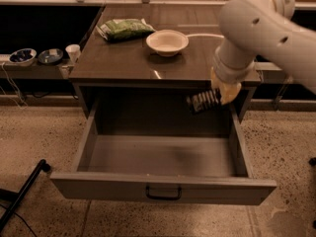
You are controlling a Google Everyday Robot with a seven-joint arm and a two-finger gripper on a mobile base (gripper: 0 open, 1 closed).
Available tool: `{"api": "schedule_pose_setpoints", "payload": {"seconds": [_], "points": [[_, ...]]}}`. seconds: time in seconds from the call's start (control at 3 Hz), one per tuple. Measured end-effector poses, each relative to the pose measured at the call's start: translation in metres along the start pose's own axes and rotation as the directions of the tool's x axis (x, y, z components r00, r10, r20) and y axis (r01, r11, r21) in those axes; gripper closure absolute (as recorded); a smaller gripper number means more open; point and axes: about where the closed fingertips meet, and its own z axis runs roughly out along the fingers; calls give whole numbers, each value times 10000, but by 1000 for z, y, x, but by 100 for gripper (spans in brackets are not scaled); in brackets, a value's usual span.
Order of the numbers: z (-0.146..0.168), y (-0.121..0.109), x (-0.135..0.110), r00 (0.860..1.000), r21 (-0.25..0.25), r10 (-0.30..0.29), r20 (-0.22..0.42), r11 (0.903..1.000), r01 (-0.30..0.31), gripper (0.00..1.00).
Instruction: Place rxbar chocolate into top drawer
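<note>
The rxbar chocolate [202, 101], a small black bar with white lettering, hangs in the air in my gripper [221, 92]. The gripper is shut on it, just below the table's front edge, above the back right part of the top drawer. The top drawer [163, 185] is pulled wide open below the table. It is a shallow grey box with a dark handle [163, 193] at the centre of its front panel. Nothing shows inside it.
On the brown table top [123, 58] stand a white bowl [167, 42] and a green crinkled snack bag [123, 28]. A low shelf at the left carries two small dishes [22, 56] and a white cup [73, 52]. A black leg [22, 194] lies on the floor at lower left.
</note>
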Motion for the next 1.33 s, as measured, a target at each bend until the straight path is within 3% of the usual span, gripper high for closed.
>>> {"api": "schedule_pose_setpoints", "payload": {"seconds": [0.33,0.67,1.0,1.33], "points": [[81,56,-2,9954,-1191,931,-213,9883,-950,100],[138,91,-12,9830,-2038,1820,-255,9617,-1834,100],[148,97,-14,9781,-2197,2065,-280,9532,-2075,84],[148,97,-14,9781,-2198,2065,-280,9532,-2075,61]]}}
